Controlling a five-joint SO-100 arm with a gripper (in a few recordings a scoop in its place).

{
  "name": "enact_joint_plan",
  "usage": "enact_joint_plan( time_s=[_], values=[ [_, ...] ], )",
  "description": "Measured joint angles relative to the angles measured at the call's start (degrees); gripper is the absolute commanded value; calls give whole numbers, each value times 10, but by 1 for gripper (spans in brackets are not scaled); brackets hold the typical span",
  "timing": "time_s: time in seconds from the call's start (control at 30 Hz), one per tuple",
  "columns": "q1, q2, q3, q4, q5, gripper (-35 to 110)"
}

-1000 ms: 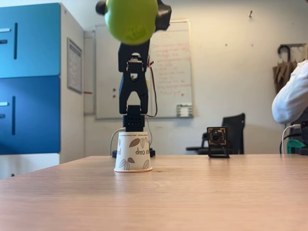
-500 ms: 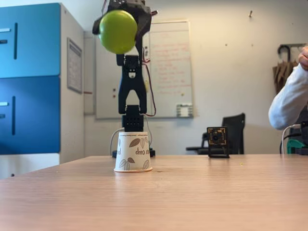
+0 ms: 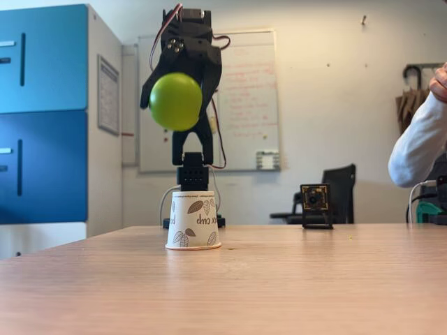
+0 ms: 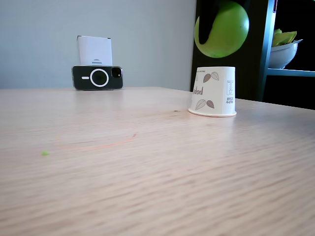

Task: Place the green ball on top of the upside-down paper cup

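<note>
**Inspector:** Above the upside-down paper cup [image 3: 193, 220], what had changed?

**Assistant:** Over the past second the green ball [image 3: 175, 101] had come down from the frame's top edge, the gripper [image 3: 179, 98] clenched on it throughout. It hung clear of the cup's flat base, slightly left in a fixed view [image 4: 221, 29].

**Inspector:** Meaning?

**Assistant:** Descent was under way; in my judgement, centring and release remained.

The arm [image 3: 193, 139] is matte black plastic, built of blocky angular segments on a ribbed, square-edged base [image 3: 193, 174]. Thin red and white cables [image 3: 218, 115] loop along its right side and over the top. The gripper [image 3: 179, 91] has broad black fingers.
</note>
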Motion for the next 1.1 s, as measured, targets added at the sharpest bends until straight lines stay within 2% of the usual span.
enact_joint_plan(
  time_s=[0.53, 1.1],
  values=[
    [-18, 0, 61, -55, 16, 28],
    [-18, 3, 93, -103, 15, 41]
  ],
)
